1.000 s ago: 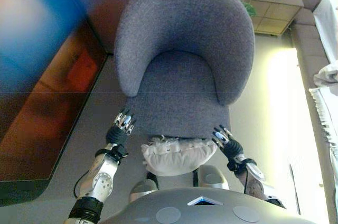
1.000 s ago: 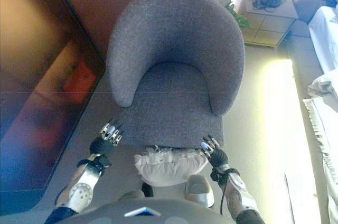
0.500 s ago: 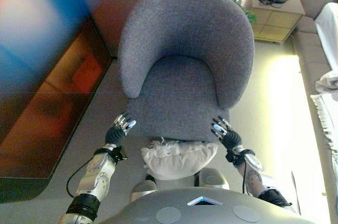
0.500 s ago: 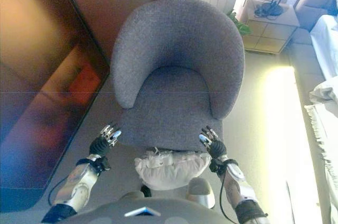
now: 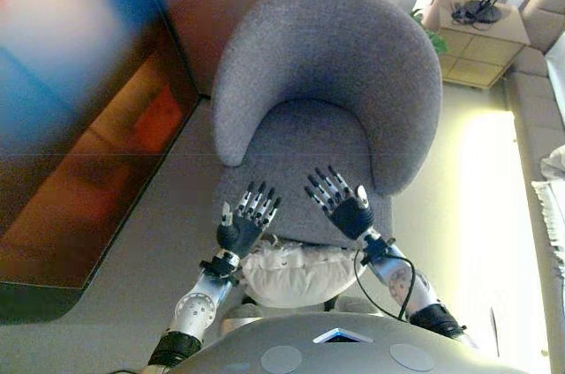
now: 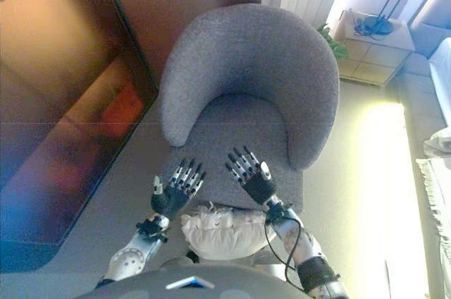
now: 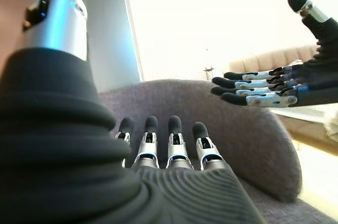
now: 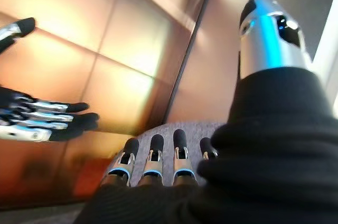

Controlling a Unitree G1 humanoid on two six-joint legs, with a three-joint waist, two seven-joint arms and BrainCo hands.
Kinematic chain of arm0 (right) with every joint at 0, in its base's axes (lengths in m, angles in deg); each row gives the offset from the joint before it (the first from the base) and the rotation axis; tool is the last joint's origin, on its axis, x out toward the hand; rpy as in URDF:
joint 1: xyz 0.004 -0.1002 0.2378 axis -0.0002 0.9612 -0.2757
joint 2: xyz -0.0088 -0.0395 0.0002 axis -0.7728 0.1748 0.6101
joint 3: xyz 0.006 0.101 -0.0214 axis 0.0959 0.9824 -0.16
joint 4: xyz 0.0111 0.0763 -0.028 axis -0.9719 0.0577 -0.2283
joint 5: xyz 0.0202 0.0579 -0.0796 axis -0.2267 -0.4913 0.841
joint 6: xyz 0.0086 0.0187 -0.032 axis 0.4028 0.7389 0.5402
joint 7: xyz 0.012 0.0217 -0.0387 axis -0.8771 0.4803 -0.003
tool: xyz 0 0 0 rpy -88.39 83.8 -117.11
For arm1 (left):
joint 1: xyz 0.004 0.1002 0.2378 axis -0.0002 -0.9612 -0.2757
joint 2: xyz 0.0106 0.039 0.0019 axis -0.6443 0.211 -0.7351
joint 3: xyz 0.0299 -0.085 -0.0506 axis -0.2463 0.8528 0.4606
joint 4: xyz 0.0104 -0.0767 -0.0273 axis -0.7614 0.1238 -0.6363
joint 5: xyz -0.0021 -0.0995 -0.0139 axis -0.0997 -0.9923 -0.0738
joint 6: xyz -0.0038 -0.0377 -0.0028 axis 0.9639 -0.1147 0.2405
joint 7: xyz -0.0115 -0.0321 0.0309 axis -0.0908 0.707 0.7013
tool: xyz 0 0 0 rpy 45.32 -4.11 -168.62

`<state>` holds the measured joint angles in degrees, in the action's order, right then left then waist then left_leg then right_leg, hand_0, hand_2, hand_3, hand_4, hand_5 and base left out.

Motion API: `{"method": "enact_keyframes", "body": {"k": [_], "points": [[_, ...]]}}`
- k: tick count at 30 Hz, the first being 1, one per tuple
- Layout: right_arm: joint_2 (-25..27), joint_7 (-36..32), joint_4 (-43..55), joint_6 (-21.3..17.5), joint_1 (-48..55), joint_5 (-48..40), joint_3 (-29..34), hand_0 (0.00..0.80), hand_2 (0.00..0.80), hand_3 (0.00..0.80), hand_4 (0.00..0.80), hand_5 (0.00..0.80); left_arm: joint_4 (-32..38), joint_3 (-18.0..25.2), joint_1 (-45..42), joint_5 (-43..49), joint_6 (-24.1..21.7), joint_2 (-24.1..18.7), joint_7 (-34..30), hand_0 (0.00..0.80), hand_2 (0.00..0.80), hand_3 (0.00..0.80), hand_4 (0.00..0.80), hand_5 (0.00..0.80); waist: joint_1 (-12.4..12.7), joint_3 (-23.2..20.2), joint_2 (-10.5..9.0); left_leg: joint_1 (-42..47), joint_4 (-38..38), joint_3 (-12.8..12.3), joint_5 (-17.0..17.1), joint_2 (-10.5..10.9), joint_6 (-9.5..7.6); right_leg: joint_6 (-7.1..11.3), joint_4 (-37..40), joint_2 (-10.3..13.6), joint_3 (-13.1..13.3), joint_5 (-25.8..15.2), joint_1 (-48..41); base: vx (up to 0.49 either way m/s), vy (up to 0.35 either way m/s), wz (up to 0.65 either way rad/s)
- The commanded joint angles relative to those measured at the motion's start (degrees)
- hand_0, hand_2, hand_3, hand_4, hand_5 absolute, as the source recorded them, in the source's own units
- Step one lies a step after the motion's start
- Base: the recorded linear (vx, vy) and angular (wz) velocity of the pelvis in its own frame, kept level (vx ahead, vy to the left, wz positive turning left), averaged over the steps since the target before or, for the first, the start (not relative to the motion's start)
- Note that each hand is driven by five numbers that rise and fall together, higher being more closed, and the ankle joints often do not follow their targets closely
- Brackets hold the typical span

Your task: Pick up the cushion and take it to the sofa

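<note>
You're bringing both hands inward now, raising them over grey armchair [image 5: 327, 109] seat: left hand [image 5: 240, 231], right hand [image 5: 346, 212], fingers spread straight, holding nothing. White cushion [image 5: 296, 270] still lying untouched at near seat edge.

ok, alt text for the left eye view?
Both hands, left and right, hover open with fingers spread over the front of a grey armchair's seat. A white cushion lies below them by the chair's front edge, unheld.
</note>
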<state>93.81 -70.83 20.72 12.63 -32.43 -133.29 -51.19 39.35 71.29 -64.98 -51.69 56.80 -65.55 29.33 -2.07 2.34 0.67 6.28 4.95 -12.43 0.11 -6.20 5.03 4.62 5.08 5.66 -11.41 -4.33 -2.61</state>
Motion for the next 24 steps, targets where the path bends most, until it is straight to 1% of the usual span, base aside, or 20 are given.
{"method": "enact_keyframes", "body": {"k": [1, 4, 7, 14, 17, 19, 21, 22, 23, 24], "points": [[-0.95, -5.21, 4.15, 2.31, 0.19, -5.23, 0.89, 0.000, 0.000, 0.000, 0.000, 0.000, 1.05, 1.69, 1.61, -2.13, 0.43, -1.74, -3.68, 0.000, 0.000, 0.000, 0.000, 0.000, 0.32, -0.40, -1.62, -3.87, -3.24, -0.91, 1.49, -3.89, 0.79, 5.00, -1.04, 6.05, 1.41, -0.35, 0.65, 0.037, -0.007, 0.00], [-1.29, -5.33, 4.40, 2.46, 0.31, -5.06, 1.14, 0.000, 0.000, 0.000, 0.000, 0.000, 1.49, 1.79, 1.48, -3.22, 1.25, -1.59, -3.45, 0.000, 0.000, 0.000, 0.000, 0.000, 0.34, -0.53, -1.46, -3.68, -3.46, -0.78, 1.39, -3.92, 0.82, 4.93, -0.83, 5.86, 1.81, -0.26, 0.34, 0.036, -0.005, 0.00], [-1.15, -4.24, 4.11, 1.46, -0.02, -2.66, 0.77, 0.000, 0.000, 0.000, 0.000, 0.000, 2.32, 1.31, 1.79, -2.65, 1.32, -1.47, -2.62, 0.000, 0.000, 0.000, 0.000, 0.000, 0.34, -0.55, -1.43, -3.71, -4.04, -0.58, 1.19, -3.91, 0.82, 4.84, -0.96, 5.75, 2.21, -0.16, 0.21, 0.037, 0.002, 0.01], [-0.43, -3.66, 3.41, 0.80, 0.66, -1.07, 0.14, 0.000, 0.000, 0.000, 0.000, 0.000, 2.95, 1.01, 2.00, -2.45, 0.99, -1.93, -0.85, 0.000, 0.000, 0.000, 0.000, 0.000, 0.09, -0.61, -1.63, -3.50, -4.17, -0.48, 1.16, -4.07, 0.96, 4.82, -1.14, 5.57, 2.72, -0.05, 0.16, 0.046, -0.008, 0.01], [-0.08, -2.39, 3.30, 0.28, 1.23, 1.47, 0.20, 0.000, 0.000, 0.000, 0.000, 0.000, 2.38, 1.68, 1.41, -1.42, 0.15, -2.15, 0.67, 0.000, 0.000, 0.000, 0.000, 0.000, -0.08, -0.51, -1.82, -3.37, -4.80, -0.65, 1.04, -4.52, 1.06, 4.71, -2.33, 5.53, 3.21, 0.59, 0.29, 0.070, -0.036, 0.00], [1.02, -0.90, 3.52, -1.36, 1.82, 4.60, 0.31, 0.000, 0.000, 0.000, 0.000, 0.000, 2.28, 2.49, 0.76, 4.40, -3.94, -3.48, 4.23, 0.000, 0.000, 0.000, 0.000, 0.000, -0.13, 0.12, -2.01, -4.35, -7.35, -0.18, 0.61, -4.98, 1.08, 4.25, -5.20, 5.32, 3.95, 1.81, 1.17, 0.047, -0.055, 0.00], [2.32, 3.15, 3.25, -4.61, 1.97, 10.60, 0.34, 0.000, 0.000, 0.000, 0.000, 0.000, 1.60, 2.44, 0.80, 13.96, -11.06, -5.29, 10.03, 0.000, 0.000, 0.000, 0.000, 0.000, -0.25, 0.83, -2.07, -5.44, -9.60, 0.64, 0.29, -5.48, 1.17, 3.76, -7.77, 4.93, 4.59, 2.86, 2.12, 0.025, -0.060, 0.05], [3.56, 6.26, 2.81, -7.18, 1.69, 15.16, 0.41, 0.000, 0.000, 0.000, 0.000, 0.000, 1.88, 2.55, 1.46, 21.08, -14.93, -7.19, 14.72, 0.000, 0.000, 0.000, 0.000, 0.000, -0.32, 1.56, -2.13, -6.12, -10.93, 1.38, 0.31, -5.73, 1.27, 3.44, -9.33, 4.64, 4.98, 3.37, 2.72, 0.010, -0.067, 0.16], [4.40, 8.14, 2.56, -8.48, 1.56, 17.78, 0.54, 0.000, 0.000, 0.000, 0.000, 0.000, 2.27, 2.68, 1.89, 25.83, -16.78, -8.42, 17.94, 0.000, 0.000, 0.000, 0.000, 0.000, -0.41, 2.03, -2.17, -6.60, -11.78, 1.89, 0.27, -5.93, 1.37, 3.18, -10.21, 4.42, 5.25, 3.80, 3.04, 0.003, -0.078, 0.21], [5.35, 9.66, 2.46, -9.18, 1.52, 19.23, 0.81, 0.000, 0.000, 0.000, 0.000, 0.000, 2.79, 2.88, 2.30, 27.96, -17.20, -9.68, 20.31, 0.000, 0.000, 0.000, 0.000, 0.000, -0.53, 2.45, -2.20, -7.04, -12.50, 2.35, 0.27, -6.21, 1.54, 2.88, -10.99, 4.13, 5.53, 4.26, 3.35, 0.001, -0.088, 0.24]]}}
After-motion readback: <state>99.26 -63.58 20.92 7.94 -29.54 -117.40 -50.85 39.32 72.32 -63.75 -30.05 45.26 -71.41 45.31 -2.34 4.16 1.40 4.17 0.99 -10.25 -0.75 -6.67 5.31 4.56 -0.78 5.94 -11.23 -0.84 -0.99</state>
